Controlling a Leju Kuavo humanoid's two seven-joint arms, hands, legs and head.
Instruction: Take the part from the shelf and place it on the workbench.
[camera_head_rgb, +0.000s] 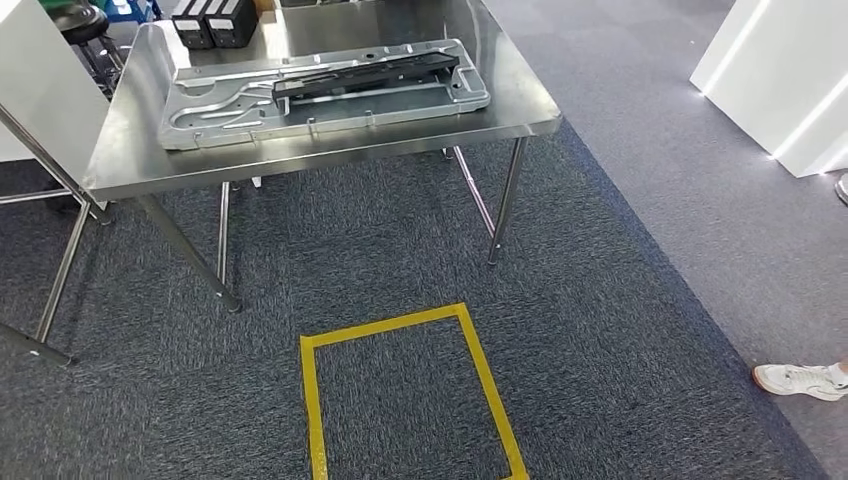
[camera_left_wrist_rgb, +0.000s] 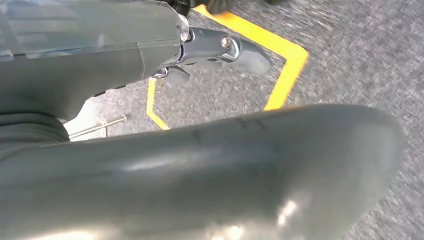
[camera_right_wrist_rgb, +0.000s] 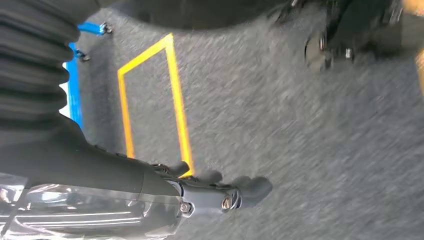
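Note:
A steel workbench stands ahead of me in the head view. On it lies a wide silver stamped panel, and a long black part rests across that panel. My left hand hangs over the grey carpet, its thick thumb close to the camera and its dark fingers stretched out around nothing. My right hand also hangs over the carpet, its fingers extended and holding nothing.
A yellow tape rectangle marks the carpet in front of the bench. Two black boxes sit at the bench's far side. A person's white shoe is at the right, and white walls stand beyond it.

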